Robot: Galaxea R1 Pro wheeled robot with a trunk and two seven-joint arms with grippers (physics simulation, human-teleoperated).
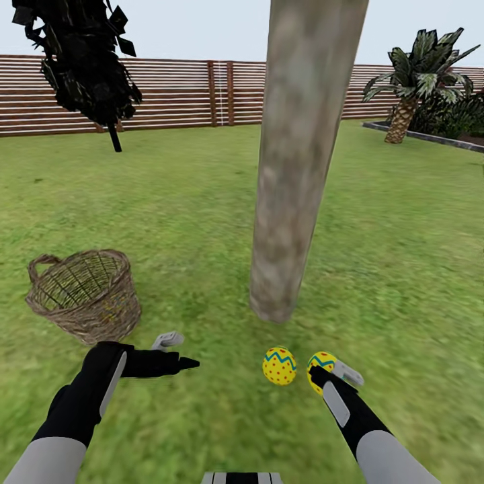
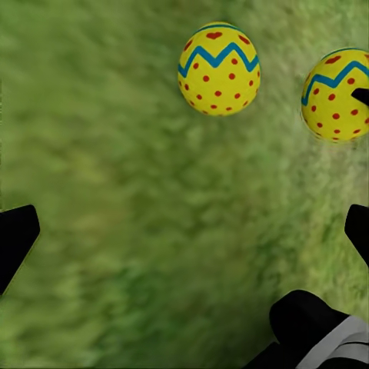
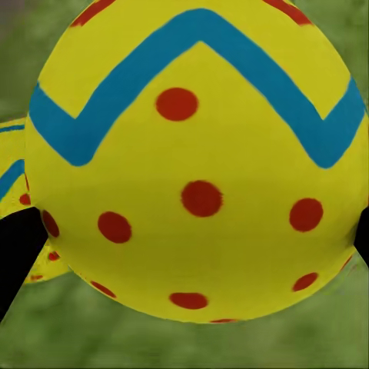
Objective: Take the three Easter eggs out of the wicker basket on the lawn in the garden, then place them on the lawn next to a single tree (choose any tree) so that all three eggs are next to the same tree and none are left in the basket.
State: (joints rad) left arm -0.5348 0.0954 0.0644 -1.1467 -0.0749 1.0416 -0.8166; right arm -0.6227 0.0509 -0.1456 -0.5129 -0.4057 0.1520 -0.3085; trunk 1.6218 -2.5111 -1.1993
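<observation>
The tree (image 1: pixel 296 168) rises from the lawn (image 1: pixel 202 222) right in front of me. One Easter egg (image 1: pixel 279 365) (image 2: pixel 219 68) lies on the grass near the trunk's foot. My right gripper (image 1: pixel 326 376) (image 3: pixel 184 246) is shut on a second egg (image 1: pixel 320 363) (image 2: pixel 336 94) (image 3: pixel 192 161) just beside the first, low at the grass. The wicker basket (image 1: pixel 84 296) stands to the left. A yellow patch with red dots (image 1: pixel 111 310) shows through its weave. My left gripper (image 1: pixel 183 351) (image 2: pixel 184 231) hangs open and holds nothing between the basket and the eggs.
A black conifer (image 1: pixel 84 60) stands at the back left and a short palm (image 1: pixel 417 81) with a planted bed at the back right. A slatted wooden fence (image 1: pixel 188 94) closes the garden behind.
</observation>
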